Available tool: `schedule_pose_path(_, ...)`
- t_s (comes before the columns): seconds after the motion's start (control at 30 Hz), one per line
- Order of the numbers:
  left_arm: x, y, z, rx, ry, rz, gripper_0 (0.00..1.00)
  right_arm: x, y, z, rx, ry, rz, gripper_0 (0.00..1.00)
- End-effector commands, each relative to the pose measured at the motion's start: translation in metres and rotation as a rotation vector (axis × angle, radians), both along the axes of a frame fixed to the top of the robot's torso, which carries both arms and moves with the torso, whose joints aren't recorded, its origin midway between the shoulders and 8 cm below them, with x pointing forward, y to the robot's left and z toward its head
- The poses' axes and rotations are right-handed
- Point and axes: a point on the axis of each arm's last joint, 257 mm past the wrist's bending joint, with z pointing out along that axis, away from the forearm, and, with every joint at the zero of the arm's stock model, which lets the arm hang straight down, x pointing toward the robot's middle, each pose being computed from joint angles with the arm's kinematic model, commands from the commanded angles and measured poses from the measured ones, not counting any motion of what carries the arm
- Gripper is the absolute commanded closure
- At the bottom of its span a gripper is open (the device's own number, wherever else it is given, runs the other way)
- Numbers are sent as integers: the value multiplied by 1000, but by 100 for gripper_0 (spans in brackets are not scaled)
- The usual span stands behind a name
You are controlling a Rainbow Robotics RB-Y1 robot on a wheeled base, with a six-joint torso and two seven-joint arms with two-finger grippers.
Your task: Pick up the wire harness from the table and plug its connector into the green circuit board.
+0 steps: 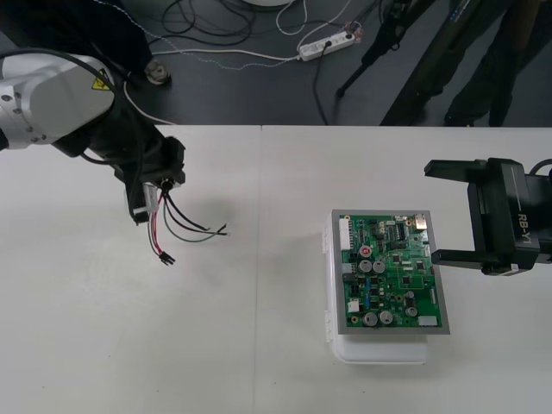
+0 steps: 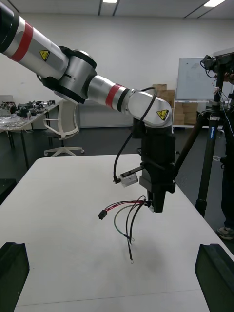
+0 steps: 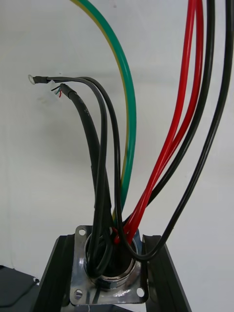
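Where the left pincer point(image 1: 148, 194) is clenched on its round metal socket point(image 3: 108, 273), the wire harness point(image 1: 185, 226) is held over the counter's point(image 1: 259, 345) left half, with red, black and green wires trailing down, some of them to a small black plug point(image 1: 166, 258). An open stretch of counter separates it from the green circuit board point(image 1: 390, 272), seated on a white base point(image 1: 379, 349) well to the right. Just beside the board's right edge, the right pincer point(image 1: 434, 212) is spread wide, released.

The harness point(image 1: 185, 229) hangs from the left gripper point(image 1: 148, 203) above the table's point(image 1: 259, 371) left part. The circuit board point(image 1: 388, 272) sits on its base point(image 1: 379, 350) to the right, with the right gripper point(image 1: 445, 213) just beside it.
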Motion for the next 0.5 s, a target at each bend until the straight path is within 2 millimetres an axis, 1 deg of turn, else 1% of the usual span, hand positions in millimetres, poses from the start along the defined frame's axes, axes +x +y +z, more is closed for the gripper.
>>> schedule_pose_path(0.03,-27,19,33,-80,107,74,100,-4,2,5,-49,-83,20,0)
schedule_pose_path(0.13,-36,17,43,-118,139,82,100,-4,2,5,-49,-82,20,0)
schedule_pose_path(0.23,-51,15,57,-172,197,97,100,-4,2,5,-50,-82,20,0)
schedule_pose_path(0.33,-60,15,66,-199,235,107,100,-4,2,5,-50,-82,20,0)
schedule_pose_path(0.43,-73,18,82,-233,290,130,100,-4,2,5,-50,-83,20,0)
schedule_pose_path(0.5,-81,19,88,-252,330,159,100,-4,2,5,-52,-83,20,0)
